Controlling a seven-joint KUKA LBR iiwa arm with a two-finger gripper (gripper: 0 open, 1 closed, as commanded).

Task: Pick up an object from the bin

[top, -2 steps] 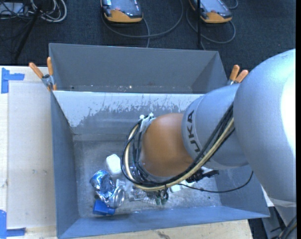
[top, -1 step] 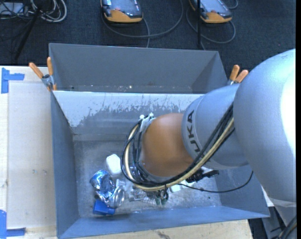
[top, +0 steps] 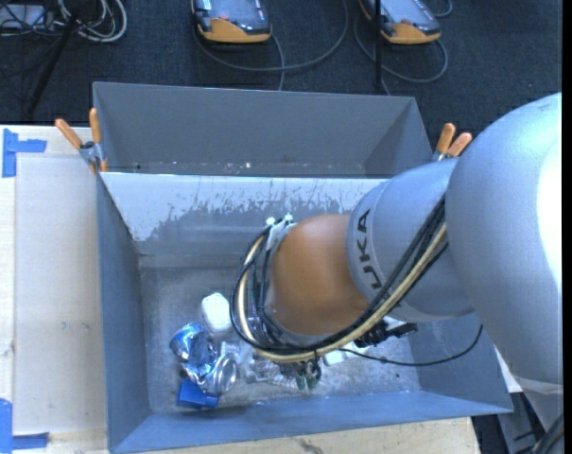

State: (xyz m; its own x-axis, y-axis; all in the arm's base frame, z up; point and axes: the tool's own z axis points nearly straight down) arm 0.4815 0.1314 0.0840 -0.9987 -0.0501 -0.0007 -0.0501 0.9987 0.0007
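Grey metal bin walls slope inward, so the loose things gather low: a crumpled blue wrapper, a white cap and a clear crinkled piece. The claw hangs just beside that clear piece, under the arm's orange cover. Whether it is wide or narrow, I cannot tell. Beyond, 2 handsets lie on dark floor.

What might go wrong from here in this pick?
1. The gripper is low beside a tight heap: blue wrapper, clear piece, white lump. It may catch two at once or shove them away.
2. It is close to the front wall, so it may scrape the metal there.
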